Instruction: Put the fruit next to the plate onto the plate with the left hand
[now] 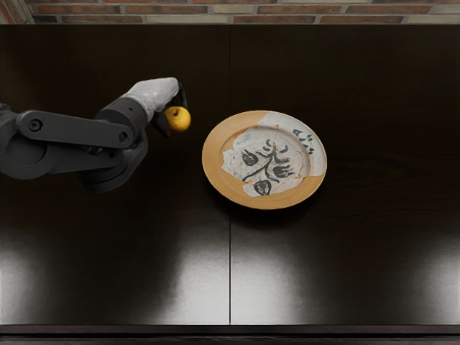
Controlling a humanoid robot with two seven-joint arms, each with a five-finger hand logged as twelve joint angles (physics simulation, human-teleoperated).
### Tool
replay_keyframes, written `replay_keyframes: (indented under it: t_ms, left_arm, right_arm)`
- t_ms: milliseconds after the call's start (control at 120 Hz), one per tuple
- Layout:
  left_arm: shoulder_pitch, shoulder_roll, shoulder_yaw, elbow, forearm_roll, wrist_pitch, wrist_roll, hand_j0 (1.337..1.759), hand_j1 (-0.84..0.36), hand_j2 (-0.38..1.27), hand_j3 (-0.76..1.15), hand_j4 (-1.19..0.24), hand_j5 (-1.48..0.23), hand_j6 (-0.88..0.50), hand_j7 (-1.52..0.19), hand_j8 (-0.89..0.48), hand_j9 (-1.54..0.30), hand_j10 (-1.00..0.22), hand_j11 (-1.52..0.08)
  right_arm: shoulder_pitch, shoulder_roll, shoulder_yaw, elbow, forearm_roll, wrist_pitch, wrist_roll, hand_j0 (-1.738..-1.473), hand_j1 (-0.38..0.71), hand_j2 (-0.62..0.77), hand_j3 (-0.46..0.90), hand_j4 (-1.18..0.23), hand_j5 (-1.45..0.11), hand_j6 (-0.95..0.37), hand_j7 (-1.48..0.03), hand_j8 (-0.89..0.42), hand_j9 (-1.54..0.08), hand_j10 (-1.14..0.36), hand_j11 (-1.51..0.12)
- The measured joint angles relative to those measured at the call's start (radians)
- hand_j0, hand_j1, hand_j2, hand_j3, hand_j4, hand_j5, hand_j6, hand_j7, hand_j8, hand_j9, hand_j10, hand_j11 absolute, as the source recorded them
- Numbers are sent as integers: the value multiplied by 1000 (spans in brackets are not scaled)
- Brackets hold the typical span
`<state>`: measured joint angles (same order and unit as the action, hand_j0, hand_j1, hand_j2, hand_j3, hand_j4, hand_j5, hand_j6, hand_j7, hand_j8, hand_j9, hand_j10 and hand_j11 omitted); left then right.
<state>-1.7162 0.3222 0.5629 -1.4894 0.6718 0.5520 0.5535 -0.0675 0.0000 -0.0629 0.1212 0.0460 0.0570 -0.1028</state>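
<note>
A small yellow-orange fruit [178, 118] sits at the tip of my left hand [169, 109], whose dark fingers curl around it from above and behind. The arm reaches in from the left edge, with a white wrist cover. I cannot tell whether the fruit is lifted or resting on the table. An orange-rimmed plate [215, 167] with a white centre and dark painted plant marks lies to the right of the fruit, a short gap apart. The right arm does not show.
The table [345, 259] is dark and glossy with a seam running down its middle. A brick wall [230, 10] runs along the far edge.
</note>
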Motion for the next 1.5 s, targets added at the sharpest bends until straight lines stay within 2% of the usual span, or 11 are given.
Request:
replay_keyframes:
  t_ms: [67, 133, 375, 725, 1133, 1283, 1383, 1500]
  left_arm:
    - [-11, -27, -7, 2, -10, 1, 0, 1651, -282, 270, 0, -478, -1031, -379, -1006, -614, -1003, -719, -1009]
    - [-17, -49, -16, 3, -21, 1, 0, 1651, -250, 194, 0, -486, -1024, -408, -1003, -623, -1004, -719, -1010]
    - [-17, -123, -72, 13, -35, 0, -1, 1650, -179, 149, 0, -531, -1012, -458, -1007, -676, -1010, -714, -1020]
    - [-1, -258, -106, 71, -35, -1, 0, 1649, -168, 134, 0, -553, -1001, -470, -1001, -678, -1015, -710, -1025]
    - [35, -317, -105, 126, -30, -2, 2, 1650, -187, 145, 0, -544, -979, -469, -979, -666, -992, -698, -1001]
    - [41, -322, -101, 142, -34, -1, 4, 1653, -199, 168, 0, -585, -858, -507, -860, -705, -874, -629, -880]
    - [43, -322, -98, 156, -36, 0, 6, 1655, -164, 144, 0, -507, -719, -459, -720, -581, -728, -534, -732]
    - [50, -322, -94, 164, -38, 0, 6, 1656, -63, 102, 0, -389, -539, -362, -539, -430, -544, -404, -546]
  right_arm:
    - [0, 0, 0, 0, 0, 0, 0, -1658, -320, -5, 0, -24, -31, -25, -31, -24, -31, -24, -31]
    - [0, 0, 0, 0, 0, 0, 0, -1658, -320, -5, 0, -24, -31, -25, -31, -24, -31, -24, -31]
    - [0, 0, 0, 0, 0, 0, 0, -1658, -320, -5, 0, -24, -31, -25, -31, -24, -31, -24, -31]
    - [0, 0, 0, 0, 0, 0, 0, -1658, -320, -5, 0, -25, -31, -25, -31, -24, -31, -24, -31]
    - [0, 0, 0, 0, 0, 0, 0, -1658, -320, -5, 0, -24, -31, -25, -31, -24, -31, -24, -31]
    - [0, 0, 0, 0, 0, 0, 0, -1658, -320, -5, 0, -24, -31, -25, -31, -24, -31, -24, -31]
    - [0, 0, 0, 0, 0, 0, 0, -1658, -320, -5, 0, -24, -31, -24, -31, -24, -31, -24, -31]
    - [0, 0, 0, 0, 0, 0, 0, -1658, -320, -5, 0, -24, -31, -24, -31, -24, -31, -24, -31]
